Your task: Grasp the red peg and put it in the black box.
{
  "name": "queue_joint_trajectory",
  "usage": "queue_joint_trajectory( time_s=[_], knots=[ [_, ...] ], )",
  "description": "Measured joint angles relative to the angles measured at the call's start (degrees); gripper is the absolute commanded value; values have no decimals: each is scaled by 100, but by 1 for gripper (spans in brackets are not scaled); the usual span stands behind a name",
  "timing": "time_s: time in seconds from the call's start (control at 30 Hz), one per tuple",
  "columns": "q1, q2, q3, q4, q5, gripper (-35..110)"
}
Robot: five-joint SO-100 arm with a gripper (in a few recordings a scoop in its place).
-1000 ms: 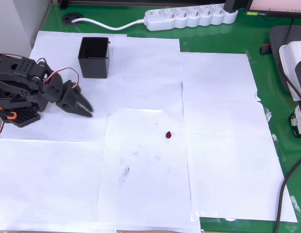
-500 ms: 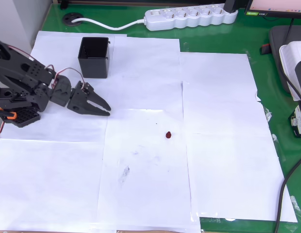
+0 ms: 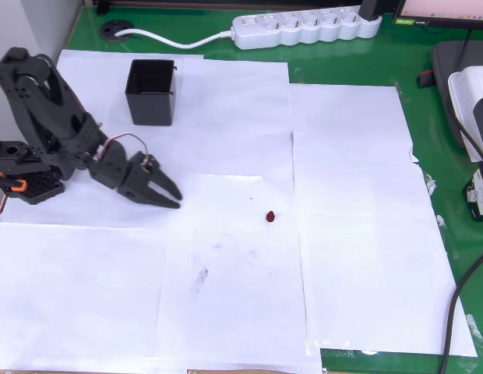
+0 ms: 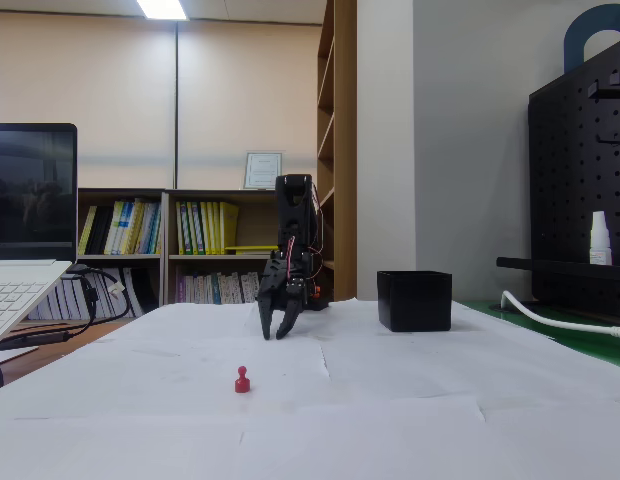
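Note:
The red peg [image 3: 270,216] stands upright on the white paper near the table's middle; in the fixed view the red peg [image 4: 242,379] is in front of the arm. The black box [image 3: 151,92] sits at the upper left in the overhead view, and the black box [image 4: 415,300] is right of the arm in the fixed view. My black gripper [image 3: 173,196] hangs low over the paper, well left of the peg and below the box. Its fingers are slightly apart with nothing between them; in the fixed view the gripper [image 4: 273,329] points down.
White paper sheets [image 3: 350,234] cover a green table. A white power strip [image 3: 304,27] and its cable lie along the far edge. The arm's base [image 3: 23,167] stands at the left edge. A laptop [image 4: 25,250] is at the left in the fixed view.
The arm has stretched out and lowered; the gripper has moved rightward and toward the peg, away from the base. Peg and box have not moved.

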Motion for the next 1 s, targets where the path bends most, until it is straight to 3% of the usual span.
queue_joint_trajectory(
  time_s=[0.2,0.3,0.47,0.67,1.0],
  knots=[
    [88,1187,1028,-580,0,0],
    [167,1582,1406,-747,-62,11],
    [360,2303,2118,-1099,-88,15],
    [475,2751,2707,-1107,-88,32],
    [519,3305,3226,-1406,-79,47]
  ],
)
